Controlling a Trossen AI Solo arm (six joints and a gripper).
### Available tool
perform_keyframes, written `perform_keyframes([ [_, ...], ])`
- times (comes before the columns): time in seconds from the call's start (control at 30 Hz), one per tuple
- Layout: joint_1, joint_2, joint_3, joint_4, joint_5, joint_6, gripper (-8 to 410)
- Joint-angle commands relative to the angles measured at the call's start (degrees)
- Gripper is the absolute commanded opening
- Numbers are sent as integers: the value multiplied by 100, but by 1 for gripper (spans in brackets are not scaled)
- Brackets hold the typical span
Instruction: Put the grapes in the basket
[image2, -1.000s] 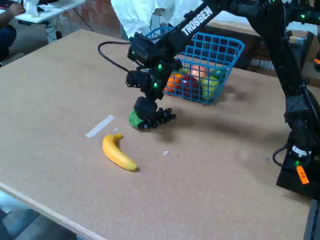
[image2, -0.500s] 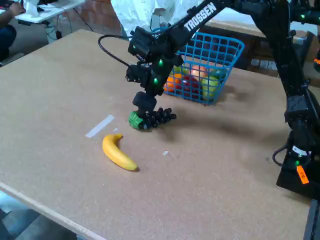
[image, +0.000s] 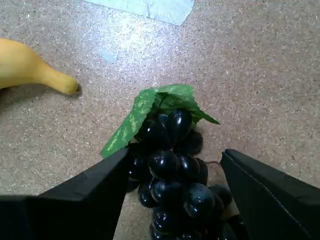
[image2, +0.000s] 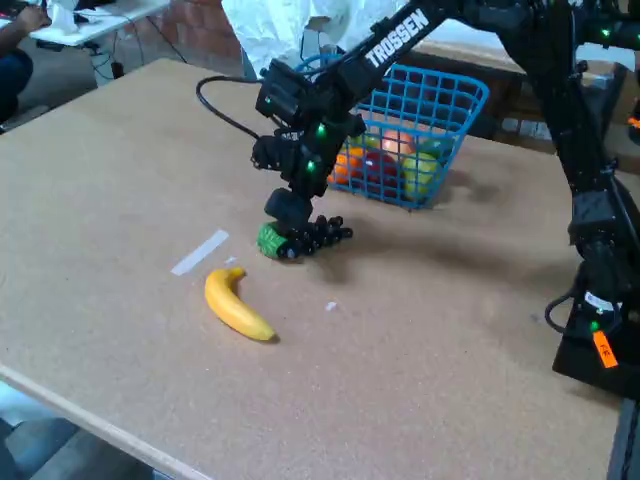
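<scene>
The grapes (image: 170, 170), a glossy black bunch with a green leaf, lie on the brown table (image2: 120, 170). In the wrist view they sit between my two black fingers. My gripper (image: 175, 155) is open around them: the left finger (image: 100, 185) touches the bunch and the right finger (image: 260, 190) stands a small gap away. From the fixed camera my gripper (image2: 284, 222) points down over the leaf end of the grapes (image2: 318, 236). The blue wire basket (image2: 470, 92) stands just behind, with several coloured fruits inside.
A yellow banana (image2: 238, 305) lies in front of the grapes, its tip near the leaf in the wrist view (image: 30, 67). A strip of pale tape (image2: 198, 252) is stuck to the table beside it. The arm's base (image2: 600, 340) stands at the right edge.
My gripper has stayed in the same place over the grapes. The grapes, banana and basket have stayed where they were.
</scene>
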Motion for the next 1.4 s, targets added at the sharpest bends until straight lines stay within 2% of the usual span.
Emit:
perform_keyframes([
  [0.0,2,177,-9,33,-50,-7,254],
  [0.13,2,251,-9,114,-48,2,253],
  [0.23,2,251,-9,155,-42,0,235],
  [0.33,2,243,0,216,-39,15,188],
  [0.53,2,229,2,319,-42,33,69],
  [0.7,4,155,2,407,-37,61,13],
  [0.8,4,11,2,461,-35,92,-1],
  [1.17,2,-1106,2,704,-15,142,0],
  [1.37,2,-1862,2,970,369,114,0],
])
